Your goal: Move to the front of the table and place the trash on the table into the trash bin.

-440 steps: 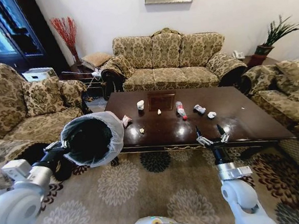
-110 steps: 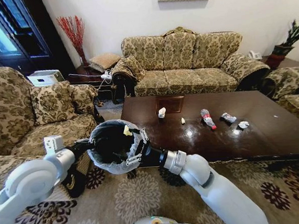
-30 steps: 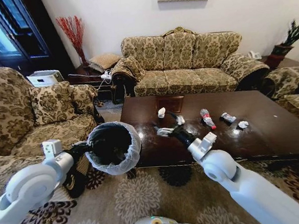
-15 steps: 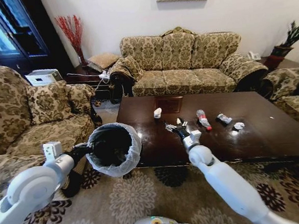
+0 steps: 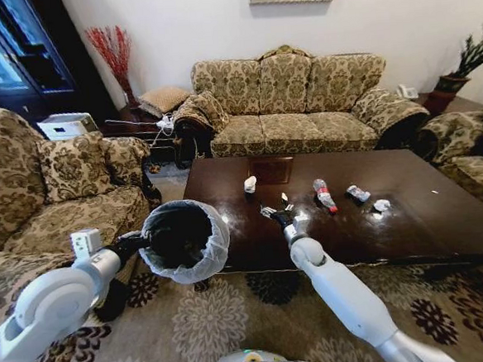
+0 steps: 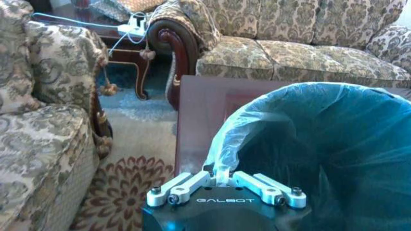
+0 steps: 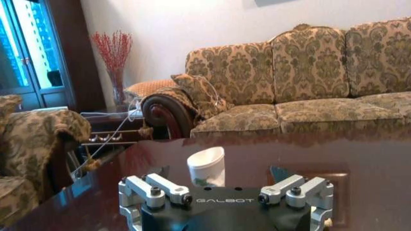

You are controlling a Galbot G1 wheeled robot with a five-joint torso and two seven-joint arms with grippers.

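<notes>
The dark brown table (image 5: 410, 227) carries the trash: a white paper cup (image 5: 250, 184), a tiny scrap (image 5: 282, 197), a clear bottle with a red label (image 5: 321, 194), a silvery wrapper (image 5: 358, 193) and crumpled white paper (image 5: 382, 205). My right gripper (image 5: 274, 210) hovers open low over the table, just in front of the scrap and right of the cup. In the right wrist view the cup (image 7: 207, 166) stands ahead of the open right gripper (image 7: 226, 193). My left gripper (image 6: 222, 182) is shut on the rim of the black, bag-lined trash bin (image 5: 183, 239), held off the table's left front corner.
A patterned sofa (image 5: 290, 103) stands behind the table, with armchairs at left (image 5: 51, 178) and right (image 5: 472, 152). A side table with a cable (image 6: 125, 29) sits by the sofa's arm. Patterned carpet (image 5: 226, 323) lies in front.
The right arm left the bin, reached out over the table and now sits nearer the cup and scrap. The view has shifted slightly. The left arm still holds the bin.
</notes>
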